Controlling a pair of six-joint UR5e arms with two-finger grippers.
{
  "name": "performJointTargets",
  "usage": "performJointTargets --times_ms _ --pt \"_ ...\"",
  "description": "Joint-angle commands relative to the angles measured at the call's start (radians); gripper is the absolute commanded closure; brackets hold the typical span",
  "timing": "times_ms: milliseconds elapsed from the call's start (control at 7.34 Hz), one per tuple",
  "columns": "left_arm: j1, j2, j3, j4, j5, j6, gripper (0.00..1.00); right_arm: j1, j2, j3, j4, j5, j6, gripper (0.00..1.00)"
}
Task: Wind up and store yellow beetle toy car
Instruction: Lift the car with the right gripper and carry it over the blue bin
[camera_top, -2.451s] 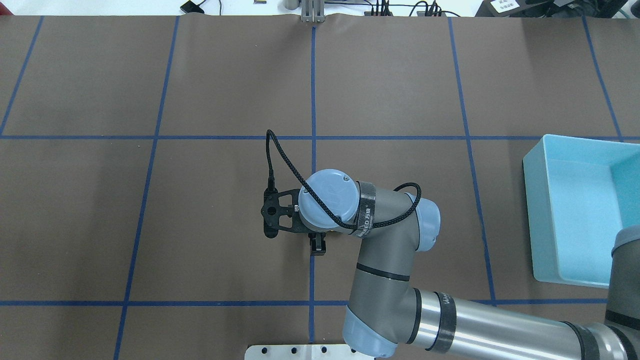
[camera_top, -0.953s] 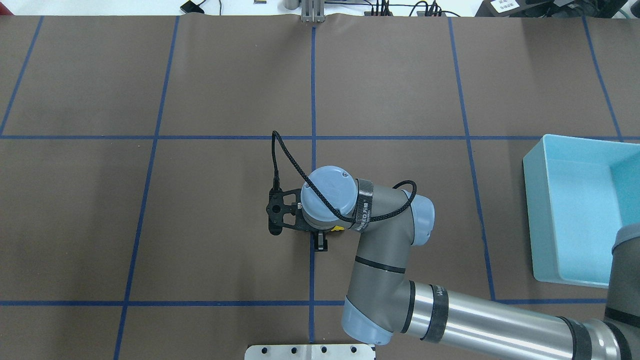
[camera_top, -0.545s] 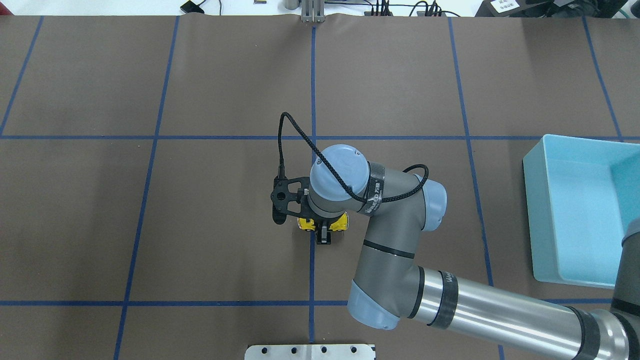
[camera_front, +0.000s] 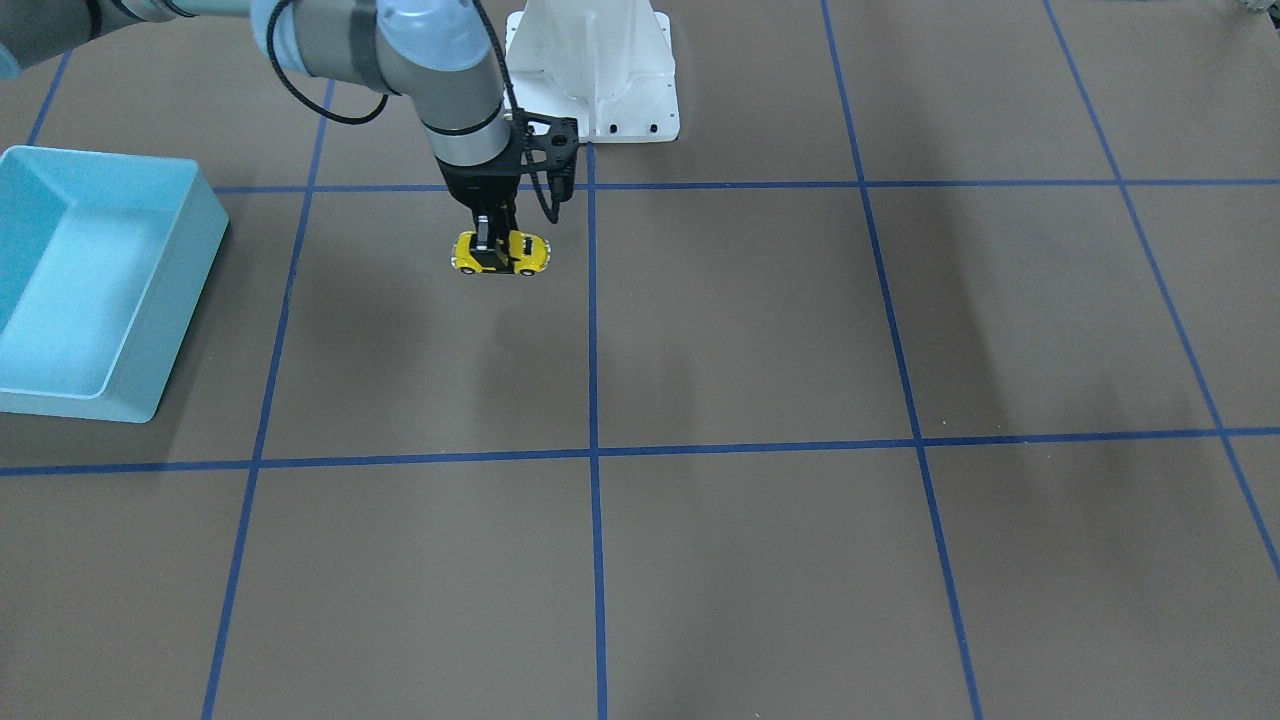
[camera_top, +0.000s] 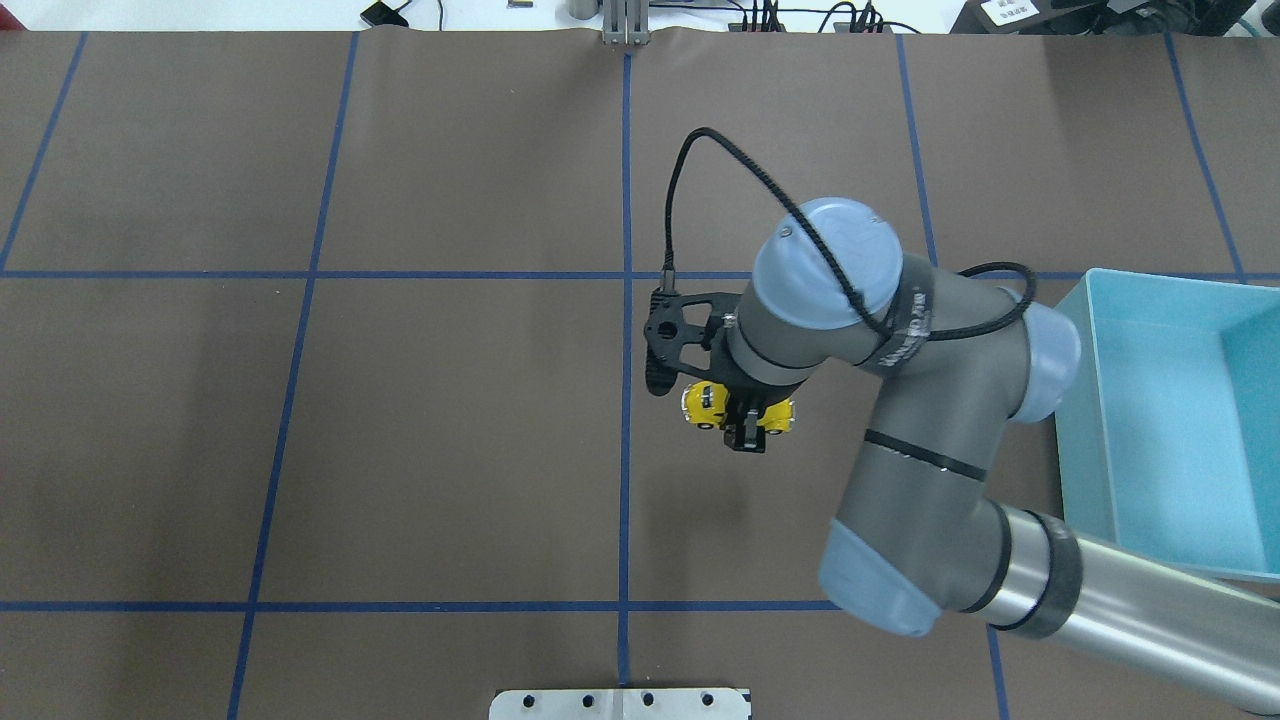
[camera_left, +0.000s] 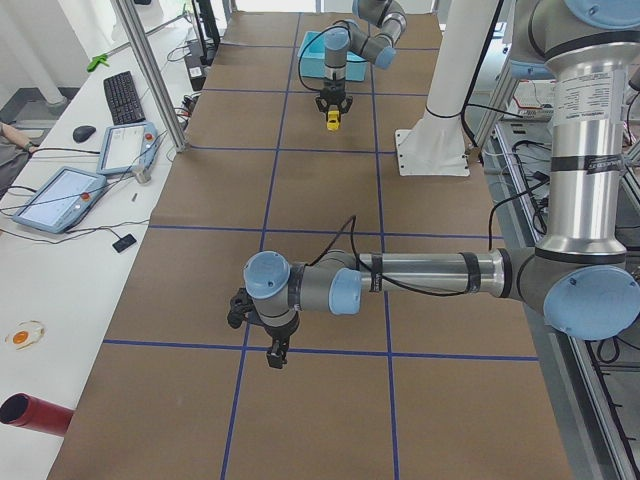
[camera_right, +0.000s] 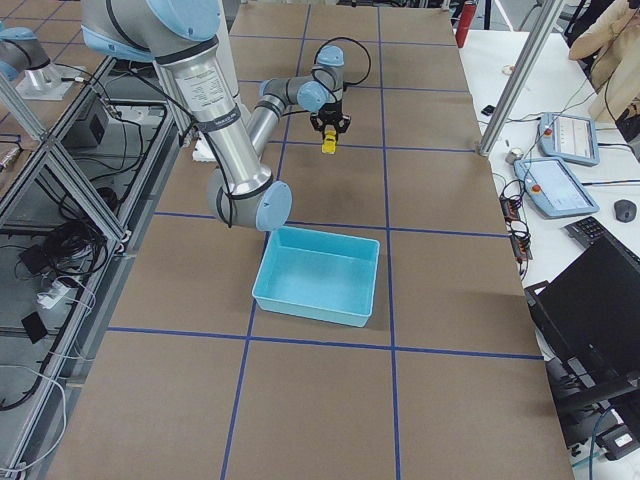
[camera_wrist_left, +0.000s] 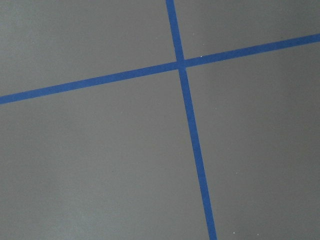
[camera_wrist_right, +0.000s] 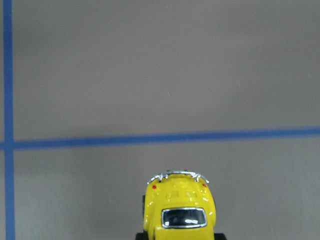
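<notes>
The yellow beetle toy car (camera_top: 703, 404) hangs in my right gripper (camera_top: 745, 428), which is shut on its sides and holds it above the brown table, just right of the centre line. In the front view the car (camera_front: 530, 252) is level and casts a shadow below it, with the gripper (camera_front: 491, 248) across its middle. The right wrist view shows the car's roof and silver bumper (camera_wrist_right: 180, 207). My left gripper (camera_left: 275, 355) shows only in the left side view, well above a blue tape crossing; I cannot tell if it is open or shut.
A light blue bin (camera_top: 1075, 430) stands at the table's right edge, to the right of the held car; it also shows in the front view (camera_front: 190, 270). The white arm mount (camera_front: 590, 70) sits at the robot's side of the table. Blue tape lines grid the surface.
My right gripper came up off the table with the yellow car in it and moved right, towards the blue bin. The car was hidden under the wrist before and now shows.
</notes>
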Motion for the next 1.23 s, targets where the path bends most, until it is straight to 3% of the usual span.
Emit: performJointTargets --times_ms 0,272,545,817,953,1089 --pt "-0.001 0.0 -0.003 0.0 0.001 -0.001 0.0 0.171 -0.164 0.132 -0.009 0.145 -0.117 1.0" --pt "-0.001 -0.003 -0.02 -0.002 0.001 0.001 0.0 0.237 -0.437 0.32 -0.008 0.149 -0.185 1.0" --pt "-0.004 -0.003 -0.046 -0.003 0.001 0.001 0.0 0.366 -0.655 0.359 0.003 0.15 -0.464 1.0" --pt "-0.02 0.004 -0.037 -0.024 0.006 0.006 0.0 0.4 -0.728 0.319 0.015 0.15 -0.567 1.0" --pt "-0.021 0.014 -0.026 -0.076 0.006 0.01 0.0 0.4 -0.731 0.202 0.123 0.15 -0.569 1.0" --pt "-0.035 0.008 -0.024 -0.092 0.004 0.0 0.0 0.4 -0.772 0.065 0.325 0.15 -0.563 1.0"
